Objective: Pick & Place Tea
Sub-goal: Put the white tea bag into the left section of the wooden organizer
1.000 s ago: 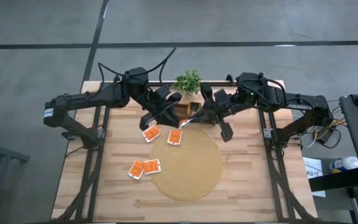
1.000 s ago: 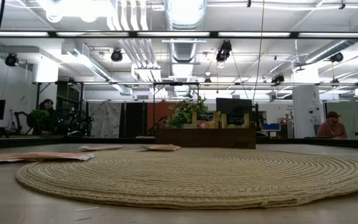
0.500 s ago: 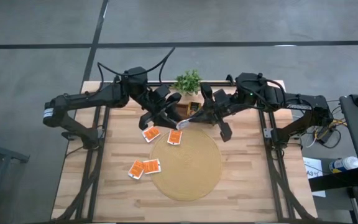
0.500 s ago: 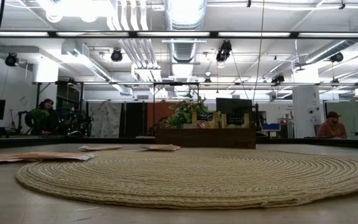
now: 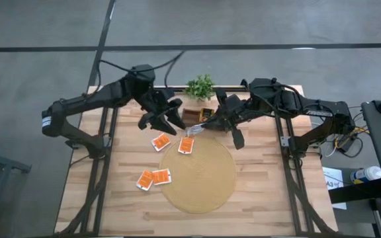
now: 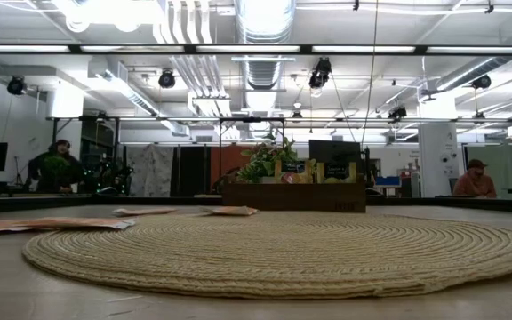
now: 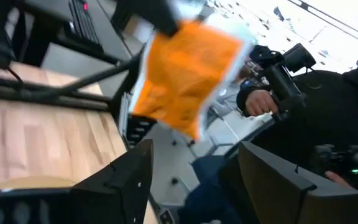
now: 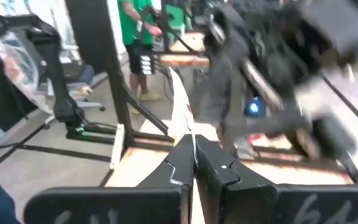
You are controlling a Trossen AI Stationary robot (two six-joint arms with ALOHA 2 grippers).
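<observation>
An orange-red tea packet (image 7: 185, 74) with white edging hangs in the air between both arms, above the mat's far edge. My right gripper (image 5: 202, 127) is shut on it. My left gripper (image 5: 170, 122) stands open just to its left, fingers (image 7: 135, 177) apart and clear of the packet. Several more orange tea packets lie flat on the table: two (image 5: 161, 141) (image 5: 186, 145) by the mat's far rim, two (image 5: 144, 179) (image 5: 161, 176) at its left. Neither gripper shows in the low view. My right gripper pinches the packet between its two shut fingers (image 8: 185, 155). In its own wrist view the packet shows edge-on (image 8: 180, 109), running out past the fingertips. In the left wrist view a dark finger covers the packet's upper corner (image 7: 166, 28). The packet hangs clear of the table.
A large round woven mat (image 5: 197, 173) fills the table's middle. A wooden box (image 5: 197, 116) with packets and a small green plant (image 5: 200, 86) stand at the far edge. People are in the room beyond, one close by (image 7: 328, 112).
My left gripper has opened and let go of the orange packet, then drawn back toward the table's left edge. The packet stays in the air in my right gripper, which has kept its place.
</observation>
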